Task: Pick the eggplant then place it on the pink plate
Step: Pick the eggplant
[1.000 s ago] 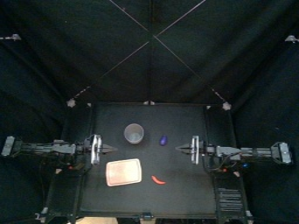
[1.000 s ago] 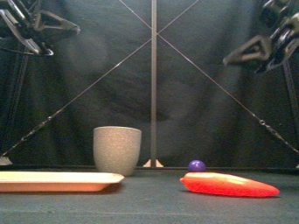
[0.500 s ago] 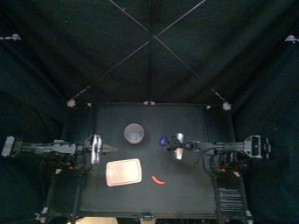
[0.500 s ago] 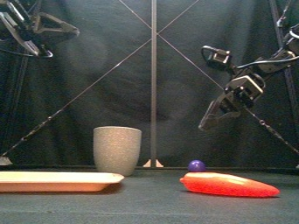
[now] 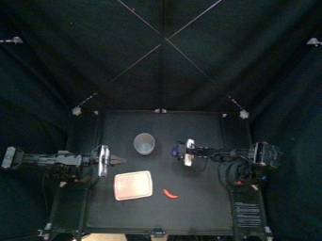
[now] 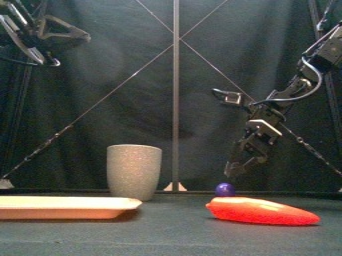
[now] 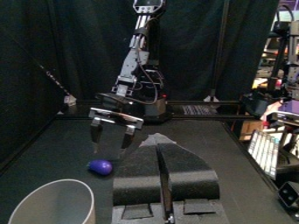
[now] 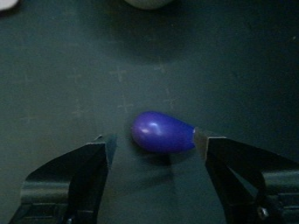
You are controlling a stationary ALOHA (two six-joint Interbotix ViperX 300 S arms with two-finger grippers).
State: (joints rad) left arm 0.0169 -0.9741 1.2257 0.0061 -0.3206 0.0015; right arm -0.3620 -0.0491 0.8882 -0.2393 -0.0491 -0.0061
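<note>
Right gripper [image 6: 241,170] lower, spread fingers [image 8: 93,164] now just above eggplant [image 8: 163,131].

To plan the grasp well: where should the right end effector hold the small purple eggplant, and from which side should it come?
Probably across its thick rounded middle, from straight above. The eggplant lies low on the table with bare surface on both sides, and the open right end effector hangs over it, one jaw each side.

Blk curtains [image 5: 75,56] all round, blk table [image 5: 189,212].
</note>
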